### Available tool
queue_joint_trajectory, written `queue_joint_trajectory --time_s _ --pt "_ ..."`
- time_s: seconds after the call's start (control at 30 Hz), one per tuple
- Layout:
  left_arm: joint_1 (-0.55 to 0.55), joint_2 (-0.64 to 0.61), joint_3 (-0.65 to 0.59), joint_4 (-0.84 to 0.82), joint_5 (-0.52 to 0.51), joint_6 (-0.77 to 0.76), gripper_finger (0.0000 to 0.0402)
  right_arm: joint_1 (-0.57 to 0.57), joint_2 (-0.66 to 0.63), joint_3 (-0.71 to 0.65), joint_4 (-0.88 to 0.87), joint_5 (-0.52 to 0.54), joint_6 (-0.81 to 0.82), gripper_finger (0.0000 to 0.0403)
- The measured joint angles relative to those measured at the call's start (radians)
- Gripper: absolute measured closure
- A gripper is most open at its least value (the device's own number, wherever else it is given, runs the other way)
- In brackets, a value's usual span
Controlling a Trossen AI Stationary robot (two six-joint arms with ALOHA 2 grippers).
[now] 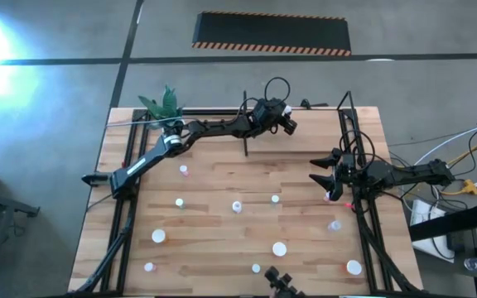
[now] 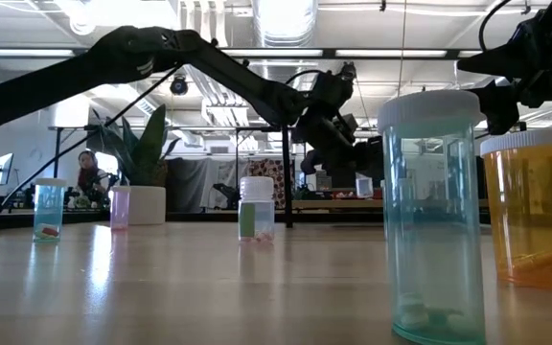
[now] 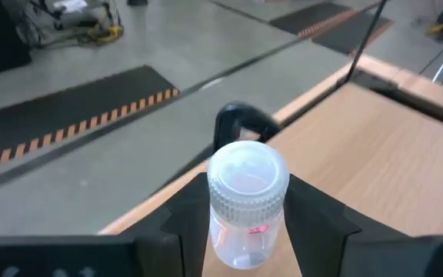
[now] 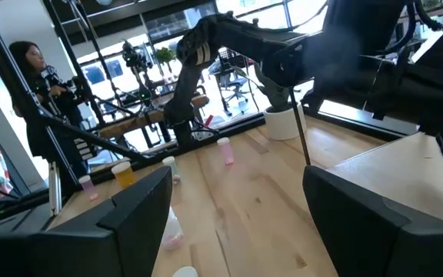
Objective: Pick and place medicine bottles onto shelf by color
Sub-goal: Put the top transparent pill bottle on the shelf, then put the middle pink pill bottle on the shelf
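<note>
You had the left gripper (image 3: 248,223) clamped on a clear white-capped medicine bottle (image 3: 246,201) above the light-wood, black-framed shelf (image 1: 305,124), apparently mid-placement, needing a gentle lowering; right gripper (image 4: 233,204) waited partly open beside that shelf.

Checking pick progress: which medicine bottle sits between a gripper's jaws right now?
The clear bottle with a white cap, between the left gripper jaws at the table's far edge. The other bottles stand free on the tabletop.
</note>
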Motion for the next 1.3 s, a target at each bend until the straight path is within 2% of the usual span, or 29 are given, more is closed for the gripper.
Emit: queue_joint_trajectory --time_s 0.83,0.93,1.17,1.3 --pt "0.000 0.000 0.001 -0.066 0.045 0.000 0.0261 0.000 0.000 0.000 0.000 0.000 0.000 0.0119" --pt "0.000 0.000 0.001 -0.077 0.056 0.000 0.0238 0.000 0.000 0.000 0.000 0.000 0.000 0.0120" --pt "0.005 -0.004 0.001 -0.086 0.092 0.000 0.0151 0.000 0.000 0.000 0.000 0.000 0.000 0.0120" --pt "0.008 -0.034 0.001 -0.108 0.125 0.033 0.0115 0.000 0.000 0.000 0.000 0.000 0.000 0.0120"
